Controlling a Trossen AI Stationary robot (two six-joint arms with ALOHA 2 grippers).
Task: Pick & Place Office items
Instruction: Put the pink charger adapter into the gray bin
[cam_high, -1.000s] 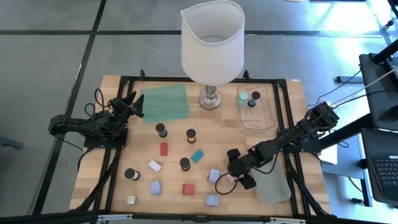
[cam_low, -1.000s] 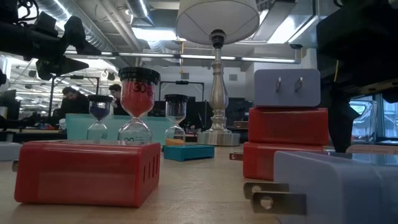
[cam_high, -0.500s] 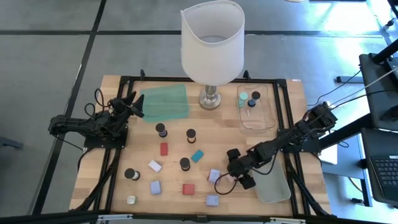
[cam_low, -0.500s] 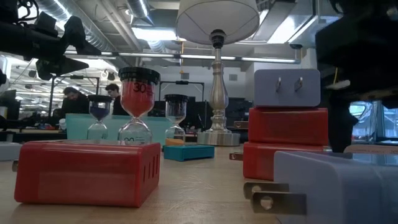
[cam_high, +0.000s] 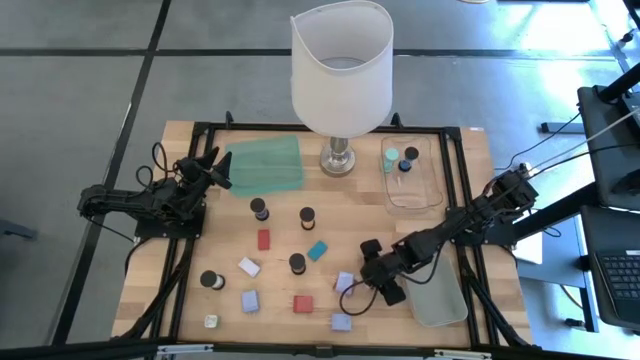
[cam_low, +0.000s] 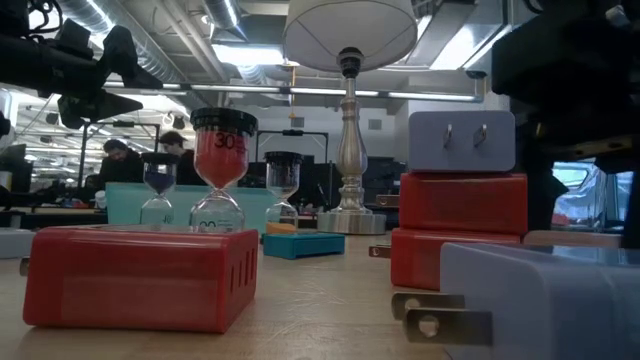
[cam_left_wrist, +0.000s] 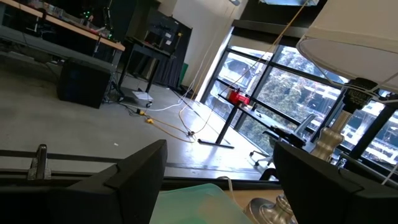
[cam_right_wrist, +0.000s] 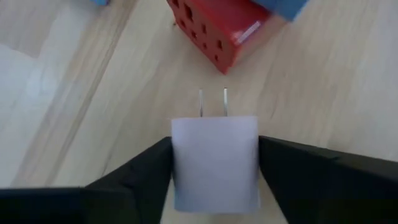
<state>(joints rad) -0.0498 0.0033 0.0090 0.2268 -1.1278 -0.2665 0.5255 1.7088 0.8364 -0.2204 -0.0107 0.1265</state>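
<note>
Small office items lie scattered on the wooden table (cam_high: 230, 335): red, teal, white and lavender plug blocks and several dark-capped hourglasses (cam_high: 297, 263). My right gripper (cam_high: 352, 285) is down at a lavender plug block (cam_high: 344, 281) near the table's middle and is closing on it; the right wrist view shows that block (cam_right_wrist: 214, 158) between the fingers, its two prongs (cam_right_wrist: 212, 102) pointing away from them. My left gripper (cam_high: 208, 165) waits at the table's far left, raised and open, nothing between its fingers (cam_left_wrist: 140, 177). My right gripper is closing to pinch the lavender plug block by its two side faces (cam_right_wrist: 180, 163), one finger (cam_right_wrist: 134, 171) on each side. The fingers slant down from the table's right. The block lies flat on the table, its prongs toward a red block (cam_right_wrist: 217, 28).
A tall white-shaded lamp (cam_high: 340, 70) stands at the far middle, with a green mat (cam_high: 265, 165) to its left. To its right is a clear tray (cam_high: 412, 190) holding a teal and a dark cylinder. Another clear tray (cam_high: 445, 300) lies just right of my right gripper.
My right gripper has edged toward the table's left and settled on the lavender plug block, its fingers coming in on the block's sides. The block has stayed where it was.
</note>
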